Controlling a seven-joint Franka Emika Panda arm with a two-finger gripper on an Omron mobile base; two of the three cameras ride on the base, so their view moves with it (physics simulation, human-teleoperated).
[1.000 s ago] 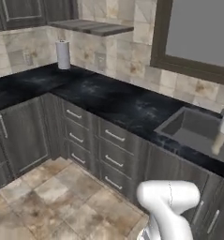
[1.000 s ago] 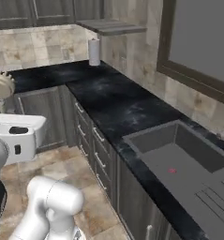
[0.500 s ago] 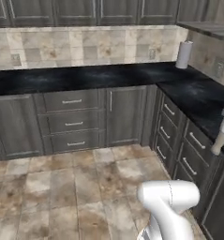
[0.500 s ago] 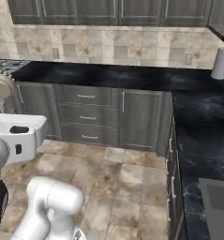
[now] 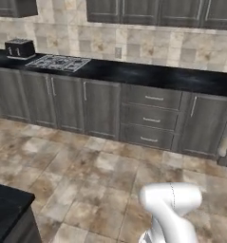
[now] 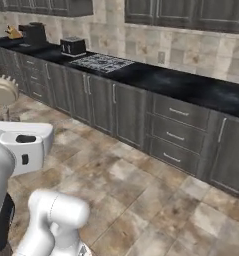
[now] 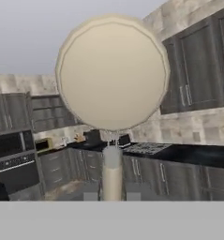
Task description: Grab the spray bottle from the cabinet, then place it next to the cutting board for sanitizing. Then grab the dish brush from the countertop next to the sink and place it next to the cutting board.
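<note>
My gripper (image 7: 112,192) is shut on the dish brush (image 7: 112,75): its thin pale handle rises between the two fingertips and its round cream head is turned towards the hand camera. The same brush head (image 6: 3,90) shows at the left of the right base view, held up above the floor. Along the far wall runs the black countertop (image 5: 148,72) on dark grey base cabinets. The spray bottle and the cutting board show small on the far counter in the hand view; the sink and the task's cabinet are out of view.
A gas cooktop (image 5: 58,61) and a black toaster (image 5: 20,47) sit on the far counter. A black counter corner (image 5: 5,209) juts in at the lower left. Tiled floor (image 6: 141,175) lies open between. A dark built-in oven (image 7: 12,164) stands at the far left.
The whole picture has swung: the base has turned left, away from the sink corner towards the cooktop run. The brush stays held in the shut gripper.
</note>
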